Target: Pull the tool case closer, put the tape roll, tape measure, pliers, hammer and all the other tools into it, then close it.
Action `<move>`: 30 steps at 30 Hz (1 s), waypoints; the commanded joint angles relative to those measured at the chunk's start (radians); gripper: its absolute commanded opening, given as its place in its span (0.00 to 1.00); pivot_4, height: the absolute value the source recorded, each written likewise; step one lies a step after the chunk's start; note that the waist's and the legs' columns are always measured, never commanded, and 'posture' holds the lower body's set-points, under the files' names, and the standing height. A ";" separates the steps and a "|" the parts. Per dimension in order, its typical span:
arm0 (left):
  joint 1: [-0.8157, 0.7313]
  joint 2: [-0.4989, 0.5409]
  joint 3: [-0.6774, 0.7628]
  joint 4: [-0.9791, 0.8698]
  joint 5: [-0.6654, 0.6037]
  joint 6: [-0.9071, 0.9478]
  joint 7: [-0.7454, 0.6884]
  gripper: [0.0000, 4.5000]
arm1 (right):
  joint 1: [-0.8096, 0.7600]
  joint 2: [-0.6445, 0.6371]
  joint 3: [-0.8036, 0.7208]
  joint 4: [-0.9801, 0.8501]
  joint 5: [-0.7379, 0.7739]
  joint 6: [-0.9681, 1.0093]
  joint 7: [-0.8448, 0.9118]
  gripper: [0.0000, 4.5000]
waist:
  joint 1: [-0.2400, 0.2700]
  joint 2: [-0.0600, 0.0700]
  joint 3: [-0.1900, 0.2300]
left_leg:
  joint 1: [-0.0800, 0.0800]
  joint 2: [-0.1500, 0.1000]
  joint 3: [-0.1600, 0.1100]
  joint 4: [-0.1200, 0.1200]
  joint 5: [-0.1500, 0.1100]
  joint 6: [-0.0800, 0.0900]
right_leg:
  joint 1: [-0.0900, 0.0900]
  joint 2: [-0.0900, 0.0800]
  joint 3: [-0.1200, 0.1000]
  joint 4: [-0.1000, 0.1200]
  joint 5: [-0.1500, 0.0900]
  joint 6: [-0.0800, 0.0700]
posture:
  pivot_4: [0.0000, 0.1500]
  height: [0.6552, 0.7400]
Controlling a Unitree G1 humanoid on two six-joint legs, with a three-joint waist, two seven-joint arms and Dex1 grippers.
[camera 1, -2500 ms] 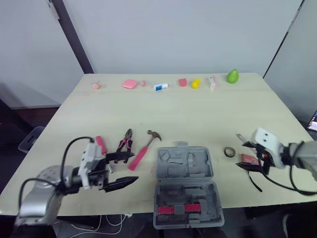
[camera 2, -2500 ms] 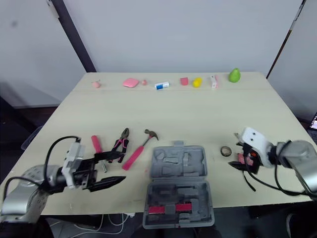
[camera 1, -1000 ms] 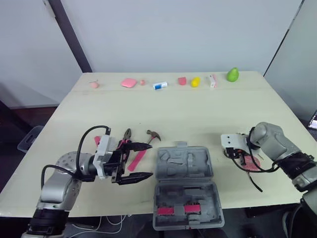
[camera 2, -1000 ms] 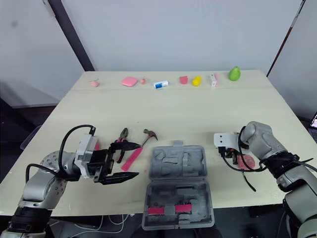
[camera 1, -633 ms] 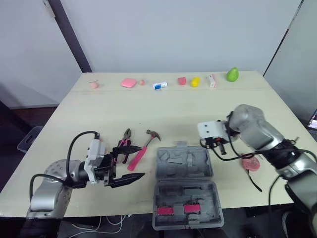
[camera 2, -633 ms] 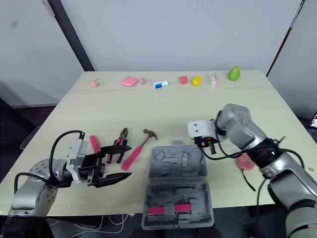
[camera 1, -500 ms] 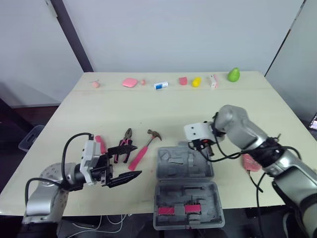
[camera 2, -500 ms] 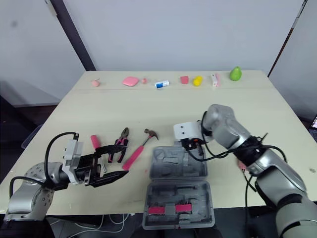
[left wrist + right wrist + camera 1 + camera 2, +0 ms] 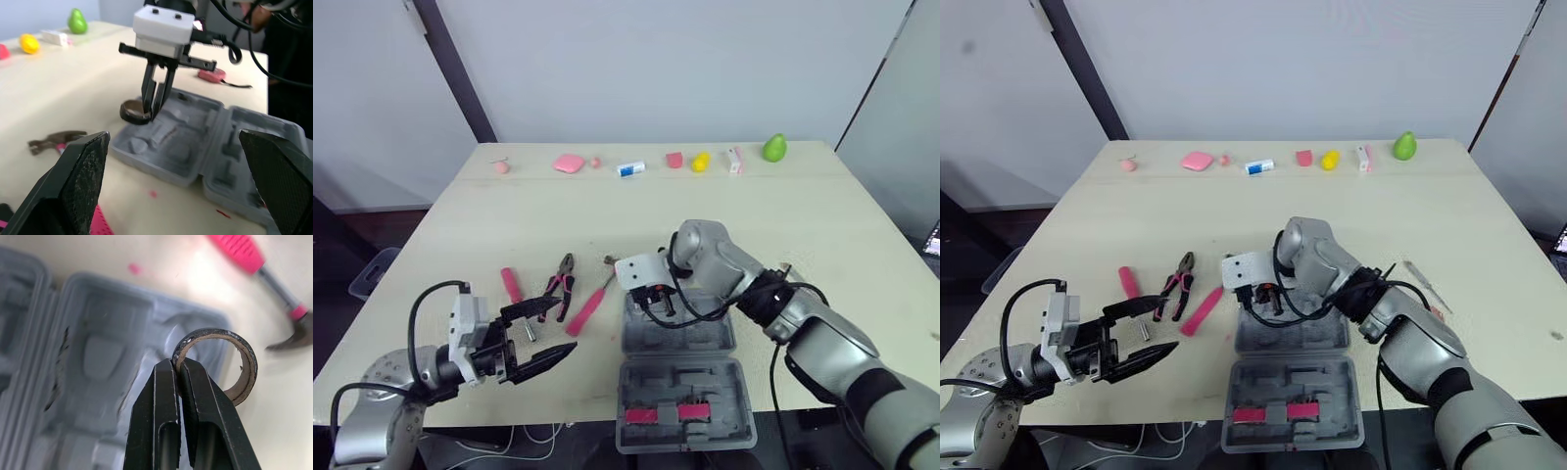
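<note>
matt plastic tool case, cardboard tape roll

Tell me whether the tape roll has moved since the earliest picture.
Yes. The tape roll lay on the table right of the tool case; now the right claw holds it above the case's far left corner.

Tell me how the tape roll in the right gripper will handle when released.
The tape roll looks a thin, nearly spent ring, so probably light and stiff. The right gripper pinches only its wall, so it may swivel. Dropped on edge, it could roll off the tool case.
</note>
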 commanded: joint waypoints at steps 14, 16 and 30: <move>0.002 0.017 0.001 -0.023 0.006 0.012 0.034 1.00 | 0.012 0.068 0.010 0.154 -0.033 -0.110 -0.074 0.02 | -0.007 0.000 0.000 | 0.000 0.000 0.000 -0.001 0.000 0.000 | 0.000 0.000 0.000 0.000 0.000 0.000 | 1.00 1.00; 0.000 0.017 0.003 -0.022 0.003 0.015 0.032 1.00 | 0.013 0.073 0.002 0.163 -0.029 -0.115 -0.076 0.02 | -0.012 0.000 0.000 | 0.000 0.000 0.000 -0.001 0.000 0.000 | 0.000 0.000 0.000 0.000 0.000 0.000 | 1.00 1.00; 0.005 0.017 0.004 -0.009 0.007 0.015 0.011 1.00 | 0.003 0.079 -0.021 0.163 -0.023 -0.131 -0.086 0.62 | -0.023 0.000 0.000 | 0.000 0.000 0.000 -0.001 0.000 0.000 | 0.000 -0.001 0.000 0.000 0.000 0.000 | 1.00 1.00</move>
